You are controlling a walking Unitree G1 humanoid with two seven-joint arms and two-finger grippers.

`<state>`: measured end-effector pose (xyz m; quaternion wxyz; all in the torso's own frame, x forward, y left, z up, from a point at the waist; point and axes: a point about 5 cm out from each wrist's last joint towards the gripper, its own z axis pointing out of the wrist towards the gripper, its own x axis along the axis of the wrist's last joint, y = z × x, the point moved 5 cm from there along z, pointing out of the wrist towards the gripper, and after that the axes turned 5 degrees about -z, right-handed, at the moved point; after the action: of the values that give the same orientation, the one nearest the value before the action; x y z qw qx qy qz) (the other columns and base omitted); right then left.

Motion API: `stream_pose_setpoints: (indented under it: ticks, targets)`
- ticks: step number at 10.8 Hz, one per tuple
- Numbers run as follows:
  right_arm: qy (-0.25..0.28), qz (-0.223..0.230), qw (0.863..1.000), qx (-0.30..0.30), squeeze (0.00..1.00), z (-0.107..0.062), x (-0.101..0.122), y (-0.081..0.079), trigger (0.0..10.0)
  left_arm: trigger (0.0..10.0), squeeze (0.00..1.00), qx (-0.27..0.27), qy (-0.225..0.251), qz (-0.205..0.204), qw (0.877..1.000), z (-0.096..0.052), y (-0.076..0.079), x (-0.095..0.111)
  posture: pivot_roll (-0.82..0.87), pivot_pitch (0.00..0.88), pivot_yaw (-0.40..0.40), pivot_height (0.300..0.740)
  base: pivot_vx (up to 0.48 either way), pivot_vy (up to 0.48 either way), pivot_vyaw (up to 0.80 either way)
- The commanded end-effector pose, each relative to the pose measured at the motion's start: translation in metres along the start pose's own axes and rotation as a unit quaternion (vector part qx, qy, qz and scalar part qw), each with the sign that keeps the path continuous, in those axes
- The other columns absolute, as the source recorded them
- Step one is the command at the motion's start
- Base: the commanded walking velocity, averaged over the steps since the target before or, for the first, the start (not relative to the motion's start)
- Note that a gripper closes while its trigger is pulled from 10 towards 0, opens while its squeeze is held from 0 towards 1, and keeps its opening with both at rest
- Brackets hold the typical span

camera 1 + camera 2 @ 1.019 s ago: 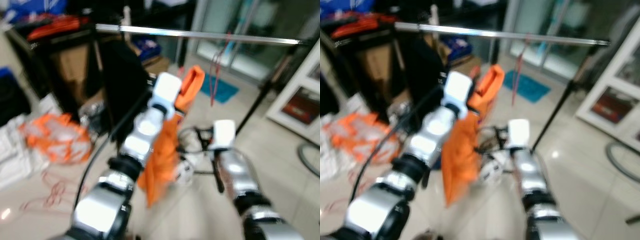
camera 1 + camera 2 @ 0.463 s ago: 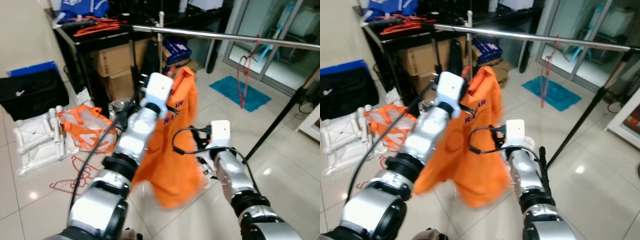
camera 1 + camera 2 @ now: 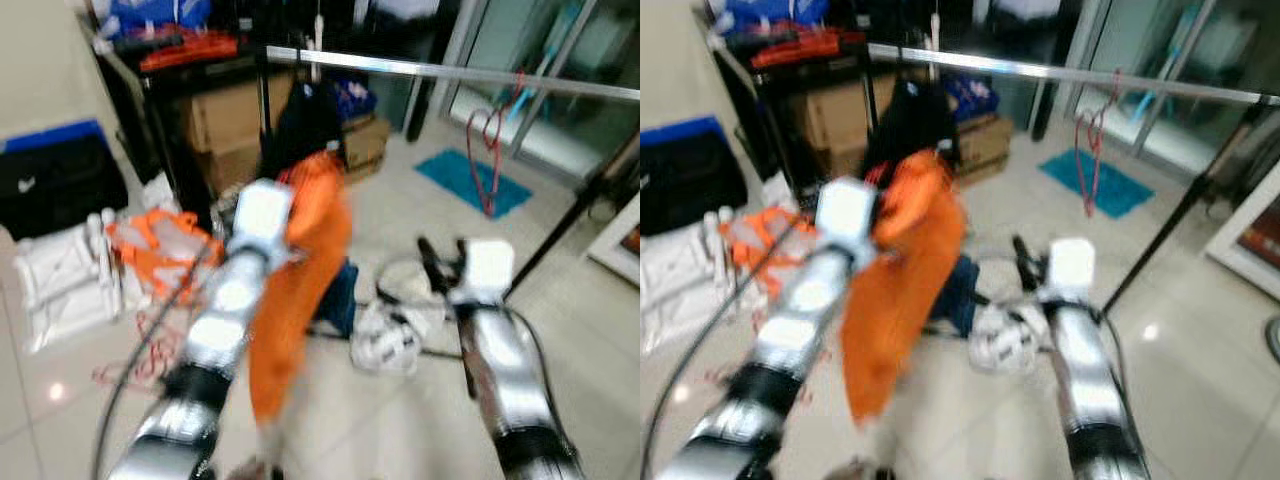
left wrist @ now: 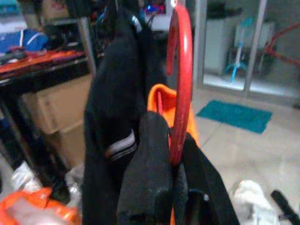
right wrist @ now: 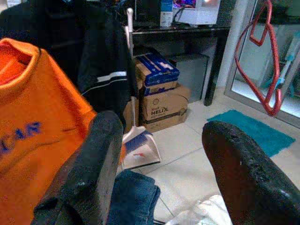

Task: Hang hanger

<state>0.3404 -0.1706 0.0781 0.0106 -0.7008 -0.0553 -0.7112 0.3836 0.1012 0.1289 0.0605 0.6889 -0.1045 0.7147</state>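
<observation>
Red hanger (image 4: 180, 79) w/ orange shirt (image 3: 300, 270) sits clamped in left gripper (image 4: 174, 154), fingers closed on hanger's neck, held below the metal rail (image 3: 450, 72), hook not on it. Right gripper (image 5: 161, 154) wide open, holding nothing, near shirt. Head views blurry, shirt edges smeared. Black jacket (image 4: 112, 103) hangs just behind hanger. Spare red hangers (image 3: 487, 150) on rail farther right; boxes (image 5: 157, 96), blue mat (image 3: 470, 180) on floor.

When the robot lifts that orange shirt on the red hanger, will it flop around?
Probably floppy: the orange cloth shirt droops in folds below the left gripper. The red plastic hanger looks stiff, keeping its hook shape. The shirt likely swings while carried.
</observation>
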Motion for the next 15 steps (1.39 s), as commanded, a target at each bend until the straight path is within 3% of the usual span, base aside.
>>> stream_pose_setpoints:
  ticks: [1, 3, 4, 5, 6, 8, 12, 15]
  targets:
    - [0.013, -0.014, 1.000, 0.008, 0.00, -0.013, 0.008, 0.000, 10.0, 10.0, 0.00, -0.017, 0.042, 0.010, 0.999, -0.010, 0.008, 0.021, 0.04, 0.000, -0.041, 0.740, 0.000, 0.000, 0.00]
    - [0.017, -0.061, 0.998, 0.003, 0.00, -0.057, 0.003, 0.016, 10.0, 10.0, 0.00, -0.011, 0.039, 0.038, 0.998, -0.049, 0.005, 0.006, 0.03, 0.000, -0.046, 0.740, 0.000, 0.000, 0.00]
    - [0.004, -0.079, 0.997, -0.013, 0.00, -0.068, -0.005, 0.027, 10.0, 10.0, 0.00, -0.010, 0.041, 0.025, 0.999, -0.058, 0.004, 0.004, 0.03, 0.000, -0.049, 0.740, 0.000, 0.000, 0.00]
    - [-0.012, -0.066, 0.997, -0.026, 0.00, -0.067, -0.014, 0.029, 10.0, 10.0, 0.00, -0.014, 0.049, 0.016, 0.999, -0.056, 0.006, 0.010, 0.03, 0.000, -0.049, 0.740, 0.000, 0.000, 0.00]
    - [-0.017, -0.060, 0.998, -0.024, 0.00, -0.059, -0.021, 0.022, 10.0, 10.0, 0.00, -0.024, 0.062, 0.010, 0.998, -0.051, 0.010, 0.018, 0.03, 0.000, -0.051, 0.740, 0.259, 0.000, 0.00]
    - [-0.025, -0.048, 0.998, -0.020, 0.00, -0.060, -0.031, 0.012, 10.0, 10.0, 0.00, -0.042, 0.067, 0.020, 0.997, -0.046, 0.016, 0.024, 0.03, 0.000, -0.050, 0.740, 0.433, 0.000, 0.00]
    - [-0.018, -0.055, 0.998, -0.012, 0.00, -0.039, -0.029, 0.013, 10.0, 10.0, 0.00, -0.084, 0.059, 0.031, 0.994, -0.031, 0.026, 0.029, 0.02, 0.000, -0.038, 0.740, 0.461, 0.000, 0.00]
    - [-0.026, -0.055, 0.998, -0.009, 0.00, -0.031, -0.033, 0.012, 10.0, 10.0, 0.00, -0.097, 0.059, 0.031, 0.993, -0.028, 0.030, 0.031, 0.03, 0.000, -0.041, 0.740, 0.461, 0.000, 0.00]
